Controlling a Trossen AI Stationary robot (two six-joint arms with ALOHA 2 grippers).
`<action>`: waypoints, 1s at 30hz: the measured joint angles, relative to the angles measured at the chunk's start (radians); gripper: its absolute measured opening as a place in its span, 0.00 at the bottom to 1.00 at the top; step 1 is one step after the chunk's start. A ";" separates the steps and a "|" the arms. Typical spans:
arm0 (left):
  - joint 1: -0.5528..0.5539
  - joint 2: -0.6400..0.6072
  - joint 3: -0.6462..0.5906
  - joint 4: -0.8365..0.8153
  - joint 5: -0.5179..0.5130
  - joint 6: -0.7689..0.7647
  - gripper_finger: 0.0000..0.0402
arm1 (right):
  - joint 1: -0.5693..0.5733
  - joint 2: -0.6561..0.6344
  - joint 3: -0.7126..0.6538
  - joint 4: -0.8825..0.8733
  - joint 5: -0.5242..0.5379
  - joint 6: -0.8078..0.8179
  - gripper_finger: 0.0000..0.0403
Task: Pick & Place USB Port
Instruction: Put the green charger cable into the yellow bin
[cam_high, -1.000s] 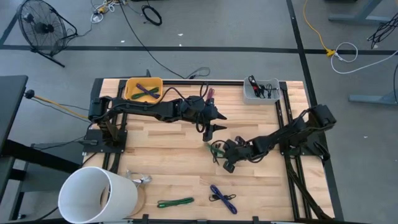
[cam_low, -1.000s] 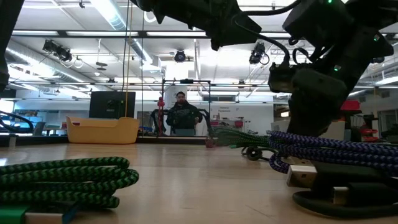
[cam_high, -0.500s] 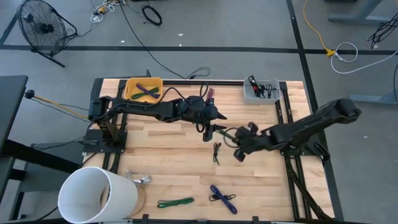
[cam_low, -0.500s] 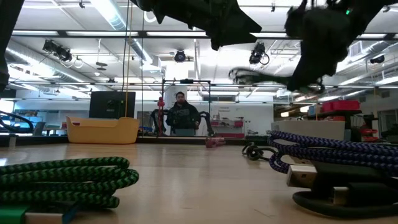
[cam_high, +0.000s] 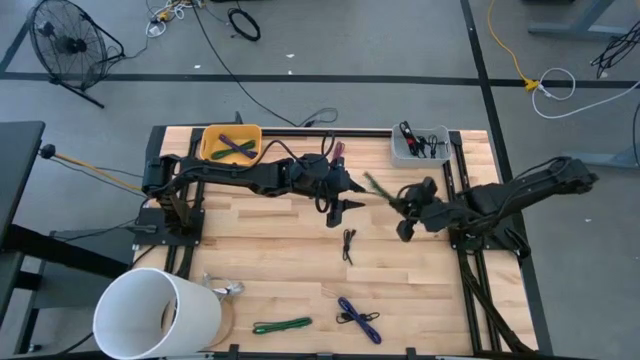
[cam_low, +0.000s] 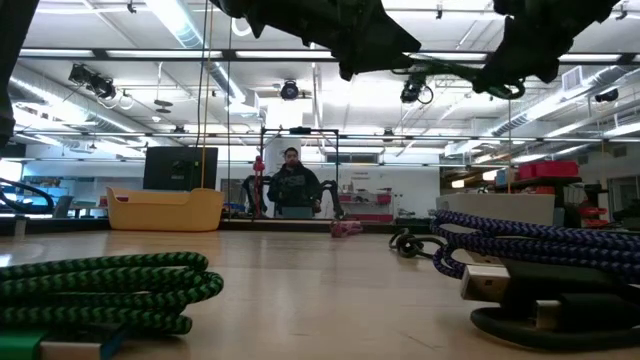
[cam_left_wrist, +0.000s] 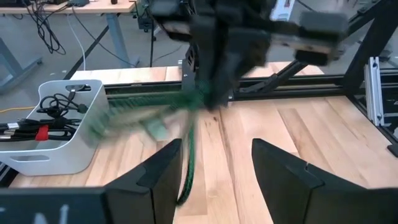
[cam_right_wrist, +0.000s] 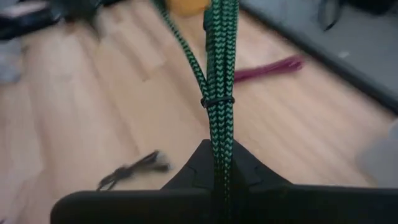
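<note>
Five cables (cam_high: 281, 325), two bins (cam_high: 231, 143).

The left arm is extended from the table's left side toward its centre, with the left gripper (cam_high: 338, 197) held above the surface and its fingers (cam_left_wrist: 163, 169) spread apart. The right arm is folded low at the right side, raised off the table, with the right gripper (cam_high: 401, 203) closed, its fingers (cam_right_wrist: 205, 165) pressed together.

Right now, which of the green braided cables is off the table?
The green cable clamped in the right end effector, lifted mid-table near the left end effector. The other green cable lies on the front edge beside the blue one.
</note>
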 joint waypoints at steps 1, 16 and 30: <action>0.000 0.000 0.000 -0.001 0.000 0.000 0.49 | 0.000 -0.010 0.000 0.004 0.019 -0.006 0.02; 0.001 0.000 0.000 0.008 -0.001 -0.001 0.49 | -0.007 -0.130 0.000 0.032 0.106 -0.130 0.02; 0.001 0.000 0.000 0.033 -0.027 -0.006 0.49 | -0.004 -0.170 -0.046 0.207 -0.003 -0.192 0.02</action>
